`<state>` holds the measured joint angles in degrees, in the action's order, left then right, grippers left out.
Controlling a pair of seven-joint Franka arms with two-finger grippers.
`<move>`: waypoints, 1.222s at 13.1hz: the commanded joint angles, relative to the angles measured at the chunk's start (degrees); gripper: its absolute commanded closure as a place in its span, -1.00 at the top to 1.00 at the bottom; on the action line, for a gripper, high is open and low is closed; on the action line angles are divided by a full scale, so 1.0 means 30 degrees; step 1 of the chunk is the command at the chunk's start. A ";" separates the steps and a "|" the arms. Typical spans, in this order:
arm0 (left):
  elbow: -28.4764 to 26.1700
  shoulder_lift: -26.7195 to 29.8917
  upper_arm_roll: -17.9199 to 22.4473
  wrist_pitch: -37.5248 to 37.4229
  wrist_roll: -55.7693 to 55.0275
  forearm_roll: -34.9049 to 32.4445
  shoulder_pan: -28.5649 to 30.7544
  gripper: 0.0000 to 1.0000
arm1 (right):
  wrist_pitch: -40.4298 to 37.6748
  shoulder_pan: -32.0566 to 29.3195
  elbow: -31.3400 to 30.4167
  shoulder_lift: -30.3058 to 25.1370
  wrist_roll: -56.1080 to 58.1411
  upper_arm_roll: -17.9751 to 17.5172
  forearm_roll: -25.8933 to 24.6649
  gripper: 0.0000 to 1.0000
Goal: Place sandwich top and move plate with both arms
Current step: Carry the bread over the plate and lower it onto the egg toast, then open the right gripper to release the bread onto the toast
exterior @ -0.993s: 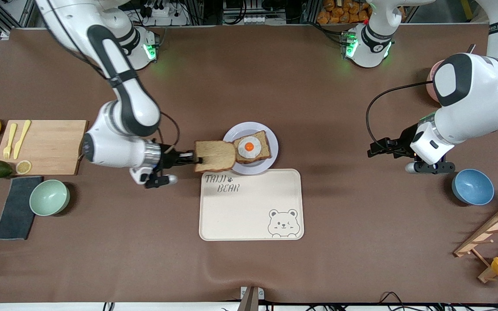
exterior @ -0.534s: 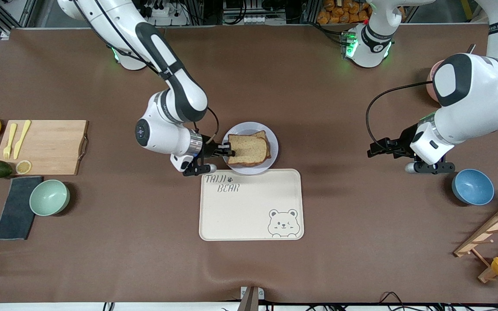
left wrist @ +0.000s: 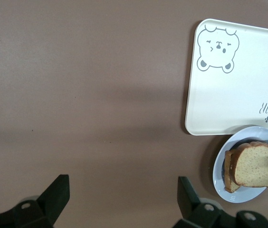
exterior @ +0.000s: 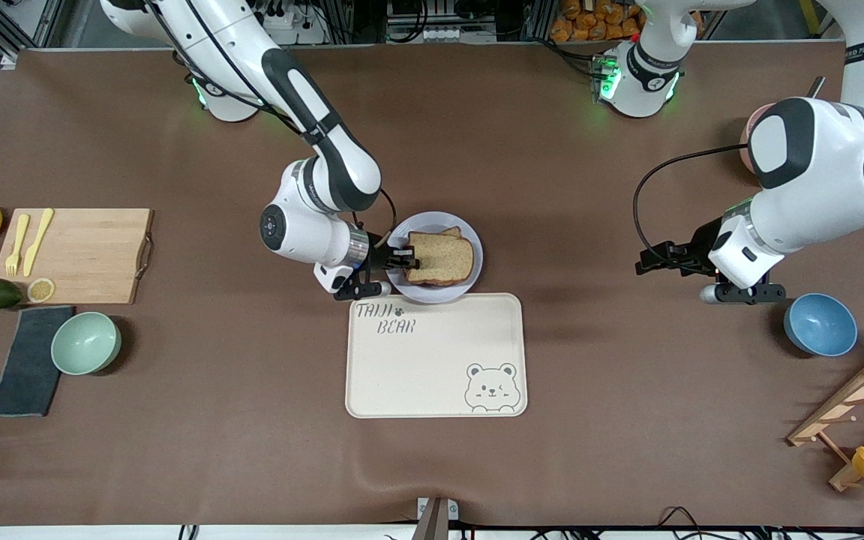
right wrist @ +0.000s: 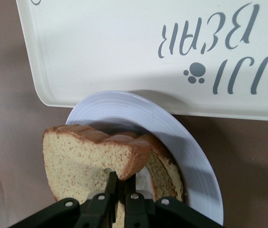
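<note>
My right gripper [exterior: 406, 259] is shut on the edge of the sandwich top [exterior: 443, 257], a light-brown bread slice. It holds the slice over the darker slice on the lavender-white plate [exterior: 411, 225], and the egg is hidden. In the right wrist view the gripper [right wrist: 119, 183] pinches the top slice [right wrist: 81, 161], which is tilted above the lower slice [right wrist: 165, 171] on the plate [right wrist: 186, 142]. My left gripper [exterior: 646, 264] waits open and empty over bare table toward the left arm's end. In the left wrist view [left wrist: 123, 199] its jaws stand wide apart; the plate [left wrist: 219, 178] and bread [left wrist: 257, 164] show far off.
The cream bear tray [exterior: 436, 356] lies just nearer the front camera than the plate. A cutting board [exterior: 76, 255] with cutlery, a mint bowl [exterior: 85, 343] and fruit sit at the right arm's end. A blue bowl [exterior: 820, 324] and a wooden rack [exterior: 852, 409] sit at the left arm's end.
My right gripper carried the top slice from beside the plate to over the egg slice, which it now covers. The left arm has barely moved.
</note>
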<state>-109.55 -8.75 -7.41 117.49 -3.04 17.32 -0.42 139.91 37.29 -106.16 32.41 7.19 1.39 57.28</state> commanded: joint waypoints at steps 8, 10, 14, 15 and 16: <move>0.0161 -0.0394 -0.0051 0.0650 0.0136 0.1344 -0.0124 1.00 | 0.0034 0.0577 0.0114 0.0155 -0.0344 0.0241 0.0449 -0.25; 0.0131 -0.0541 -0.0080 0.0884 0.0136 0.1346 -0.0211 1.00 | -0.0053 0.0460 0.0114 0.0155 -0.0698 0.0241 0.0449 0.14; 0.0161 -0.0542 -0.0167 0.0973 0.0048 0.1404 -0.0271 1.00 | -0.0141 0.0343 0.0114 0.0126 -0.0727 0.0241 0.0420 0.43; 0.0132 -0.0542 -0.0168 0.0944 0.0019 0.1579 -0.0241 1.00 | -0.0141 0.0343 0.0114 0.0097 -0.0756 0.0241 0.0449 0.43; 0.0102 -0.0571 -0.0168 0.0973 0.0047 0.2393 -0.0183 1.00 | -0.0170 0.0343 0.0114 -0.0049 -0.0843 0.0299 0.0420 0.43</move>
<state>-109.55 -10.22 -7.75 119.84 -3.04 21.24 -1.20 139.88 38.25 -106.16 32.61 5.44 1.91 57.38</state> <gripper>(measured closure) 0.000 0.286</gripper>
